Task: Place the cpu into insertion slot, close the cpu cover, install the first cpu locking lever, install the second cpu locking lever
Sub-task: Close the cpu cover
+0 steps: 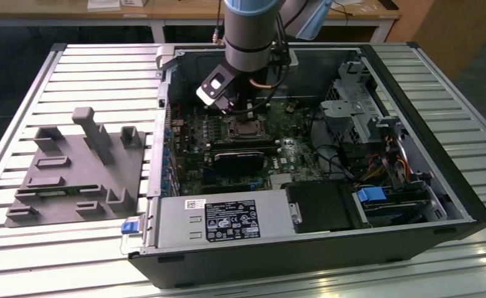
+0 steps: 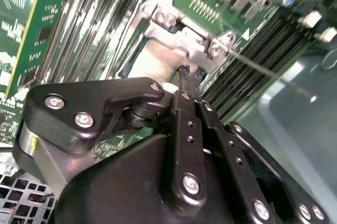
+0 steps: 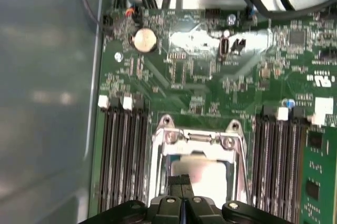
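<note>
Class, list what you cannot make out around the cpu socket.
1. Exterior view: socket too small to tell what is latched.
2. First wrist view: part of the cover hidden by the tool, cut off by the edge.
3. Second wrist view: most of the cpu hidden behind the tool.

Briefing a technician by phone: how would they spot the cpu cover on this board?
Inside the open computer case, find the green motherboard. Between its two banks of long black memory slots sits the cpu cover: a square silvery metal frame with a large central window, unlike the dark narrow slots flanking it.
</note>
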You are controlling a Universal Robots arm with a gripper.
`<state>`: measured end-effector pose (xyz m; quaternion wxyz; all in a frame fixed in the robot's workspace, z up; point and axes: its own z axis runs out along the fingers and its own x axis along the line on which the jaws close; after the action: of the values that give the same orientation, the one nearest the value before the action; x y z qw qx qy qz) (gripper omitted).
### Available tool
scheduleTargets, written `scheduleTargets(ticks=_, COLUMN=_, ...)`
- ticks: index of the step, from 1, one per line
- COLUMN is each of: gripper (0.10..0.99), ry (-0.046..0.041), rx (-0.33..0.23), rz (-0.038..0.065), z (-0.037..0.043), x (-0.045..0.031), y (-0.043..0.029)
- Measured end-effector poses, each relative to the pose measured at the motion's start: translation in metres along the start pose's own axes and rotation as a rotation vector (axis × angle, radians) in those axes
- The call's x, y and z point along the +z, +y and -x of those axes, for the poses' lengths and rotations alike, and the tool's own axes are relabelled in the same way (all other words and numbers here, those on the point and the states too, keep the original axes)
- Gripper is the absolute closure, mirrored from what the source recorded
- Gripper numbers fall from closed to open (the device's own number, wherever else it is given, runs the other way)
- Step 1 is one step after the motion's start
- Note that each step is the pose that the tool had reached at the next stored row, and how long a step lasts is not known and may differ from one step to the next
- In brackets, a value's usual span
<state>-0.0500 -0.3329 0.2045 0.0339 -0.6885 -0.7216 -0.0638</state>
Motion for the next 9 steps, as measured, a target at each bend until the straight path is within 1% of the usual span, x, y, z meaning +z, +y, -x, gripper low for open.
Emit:
scheduleTargets(ticks=5, gripper=0.980, ry=-0.0003, rx=-0.001, rz=0.007, z=0.0011, x=-0.0007, y=-0.0117)
scheduleTargets(ticks=9, gripper=0.980, ry=-0.0005, rx=-0.002, rz=0.012, z=0.0023, x=-0.0011, y=-0.0170)
